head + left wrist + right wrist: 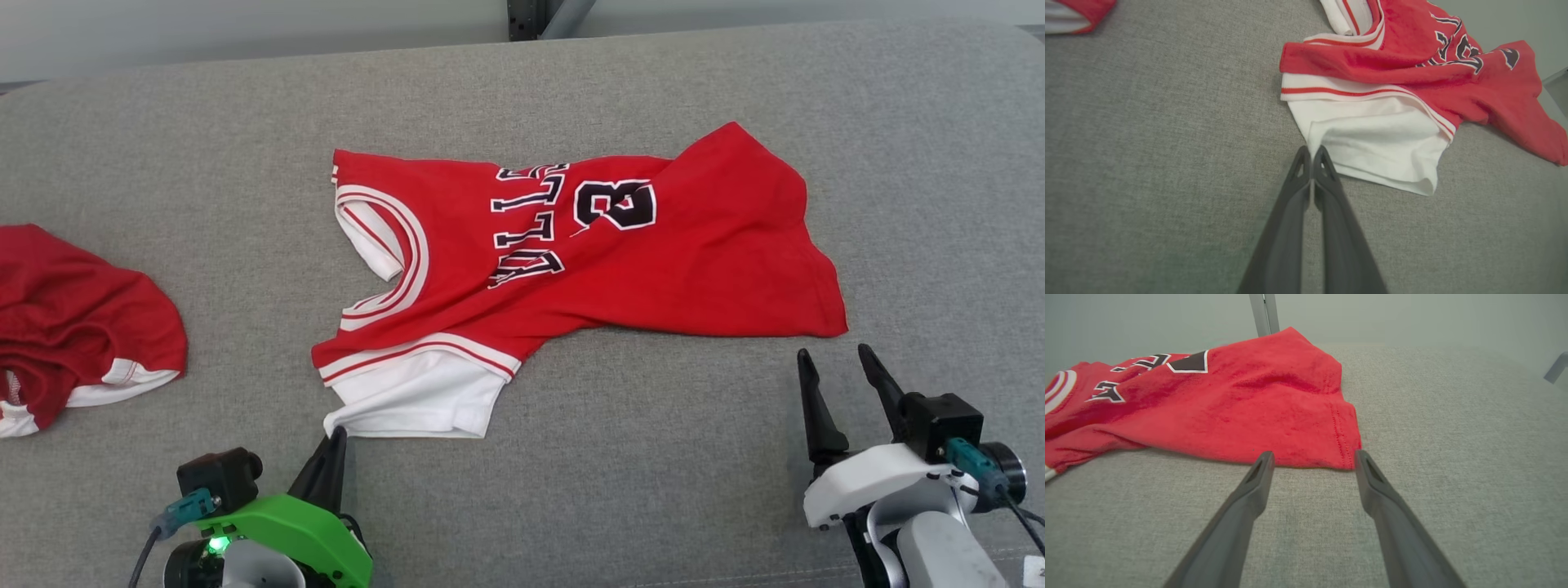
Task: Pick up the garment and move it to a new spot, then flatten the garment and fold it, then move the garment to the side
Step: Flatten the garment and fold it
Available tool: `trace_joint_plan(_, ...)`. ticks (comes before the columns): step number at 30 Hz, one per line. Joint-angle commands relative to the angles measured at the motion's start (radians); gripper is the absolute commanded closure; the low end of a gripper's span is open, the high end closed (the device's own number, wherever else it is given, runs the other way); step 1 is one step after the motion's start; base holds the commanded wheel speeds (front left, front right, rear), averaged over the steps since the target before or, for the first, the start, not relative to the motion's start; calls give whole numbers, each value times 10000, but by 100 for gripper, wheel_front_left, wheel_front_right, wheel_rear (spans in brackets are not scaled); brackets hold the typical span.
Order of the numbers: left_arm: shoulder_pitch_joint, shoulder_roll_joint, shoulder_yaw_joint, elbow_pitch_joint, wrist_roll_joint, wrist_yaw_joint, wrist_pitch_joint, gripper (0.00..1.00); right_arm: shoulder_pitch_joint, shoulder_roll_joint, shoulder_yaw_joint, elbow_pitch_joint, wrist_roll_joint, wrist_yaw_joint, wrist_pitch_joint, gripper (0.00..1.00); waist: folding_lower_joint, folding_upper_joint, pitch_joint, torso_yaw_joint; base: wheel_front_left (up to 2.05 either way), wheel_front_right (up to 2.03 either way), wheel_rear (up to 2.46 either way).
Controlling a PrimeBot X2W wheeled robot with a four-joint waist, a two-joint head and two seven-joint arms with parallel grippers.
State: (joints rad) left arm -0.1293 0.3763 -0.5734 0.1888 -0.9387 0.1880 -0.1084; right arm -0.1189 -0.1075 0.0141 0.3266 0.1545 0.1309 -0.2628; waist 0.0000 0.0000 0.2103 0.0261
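Lying crumpled on the grey fabric surface (653,457), the red jersey (620,261) occupies the centre, its white sleeve (416,400) nearest the left gripper (333,437). That gripper's fingers are pressed together, pinching the sleeve's near corner. The right gripper (834,353) stands wide open and holds nothing, its tips just short of the jersey's red hem corner. A second red garment (73,318) lies well apart at the left edge.

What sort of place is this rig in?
Probably a lab bench for cloth-folding trials: grey fabric-covered table, red jersey laid on it, second red garment at left, metal post behind.
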Motion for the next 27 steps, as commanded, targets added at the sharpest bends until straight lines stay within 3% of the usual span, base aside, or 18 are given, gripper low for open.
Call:
trace_joint_plan(1, -178, 59, 35, -27, -3, -61, -72, 100, -270, -112, -40, 270, -41, -3, -35, 0, 0, 0, 82, 46, 0, 0, 0)
trace_joint_plan(11, -367, 41, -32, -29, 117, -133, -168, 100, -1411, -592, -659, 2011, -54, -3, -35, 0, 0, 0, 370, 92, 0, 0, 0)
trace_joint_plan(20, -558, 151, -30, -85, 197, -106, -103, 100, -2125, -916, 72, 3119, -40, -3, -35, 0, 0, 0, 585, 87, 0, 0, 0)
trace_joint_plan(21, -572, 157, -33, -95, 210, -103, -107, 100, -2197, -940, 114, 3169, -9, -3, -35, 9, 0, 0, 605, 98, 0, 0, 0)
trace_joint_plan(23, -604, 179, -49, -102, 215, -99, -108, 100, -2284, -997, 187, 3279, 24, -3, -35, 53, 0, 0, 647, 119, 0, 0, 0)
trace_joint_plan(25, -647, 198, -36, -132, 221, -93, -109, 100, -2346, -1038, 282, 3342, 34, -4, -34, 79, 0, 0, 688, 132, 0, 0, 0)
trace_joint_plan(27, -656, 206, -34, -138, 222, -86, -107, 100, -2378, -1068, 325, 3344, -5, -4, -34, 81, 0, 0, 703, 137, 0, 0, 0)
